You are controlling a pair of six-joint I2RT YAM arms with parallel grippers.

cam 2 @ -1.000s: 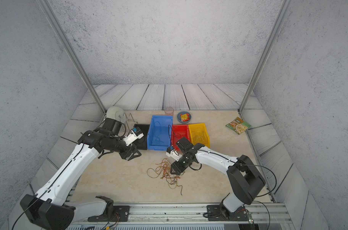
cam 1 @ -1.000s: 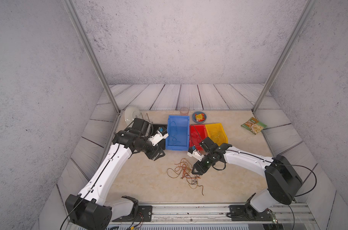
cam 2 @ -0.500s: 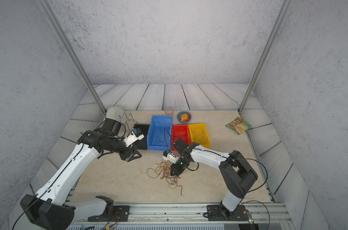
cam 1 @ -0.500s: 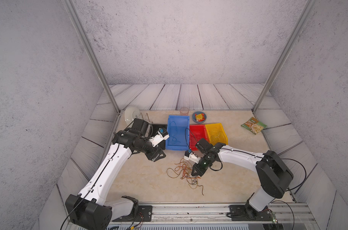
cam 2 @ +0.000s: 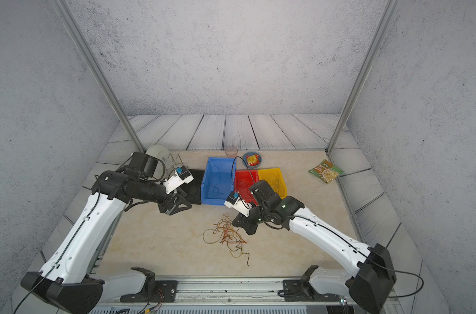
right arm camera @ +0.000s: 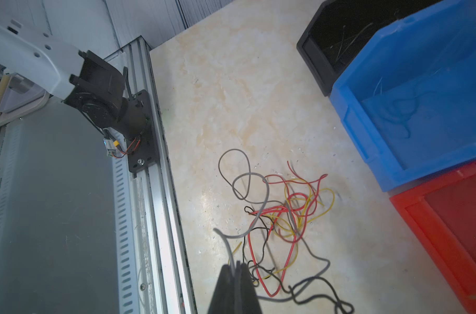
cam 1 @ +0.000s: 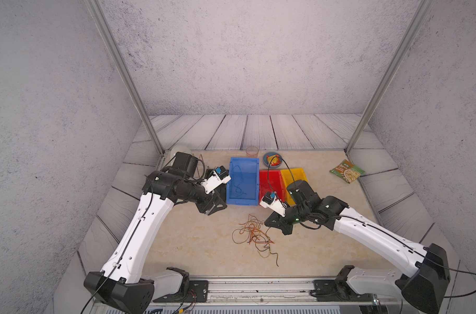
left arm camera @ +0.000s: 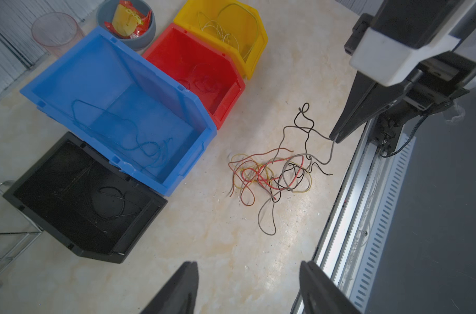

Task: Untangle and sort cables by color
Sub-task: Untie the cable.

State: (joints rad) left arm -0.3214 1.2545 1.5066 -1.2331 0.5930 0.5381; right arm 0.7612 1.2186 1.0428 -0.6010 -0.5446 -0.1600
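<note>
Worktop (cam 1: 193, 244): a loose tangle of cables (left arm camera: 269, 174) lies in the open on it, in front of the red bin (left arm camera: 232, 81) and the blue bin (left arm camera: 196, 111), apart from both and between them and the front rail. The strands in the tangle are red, yellow, black and grey, and they cross one another. Right end effector (right arm camera: 236, 264): jaws closed flat together, pinching a grey cable (right arm camera: 266, 195) at the fingertips, raised well above the edge of the tangle nearest that arm. The strand runs from the heap to the tips (both wrist views agree on this). Left end effector (left arm camera: 247, 265): jaws standing wide apart with nothing between them, held above bare worktop near the front of the black bin (left arm camera: 139, 236), well apart from the tangle. Four bins stand in a row at the back, close side by side: black, blue, red, then the yellow bin (left arm camera: 262, 40). Contents seen: a black strand in the black bin, blue strands in the blue, a faint red loop in the red, pale yellow-green loops in the yellow. Behind the bins stand a clear cup (left arm camera: 54, 32) and a grey bowl (left arm camera: 145, 38) holding red and yellow wrappers. A green food packet (cam 1: 347, 171) lies apart at the right rear of the worktop; its print is too small to read.
</note>
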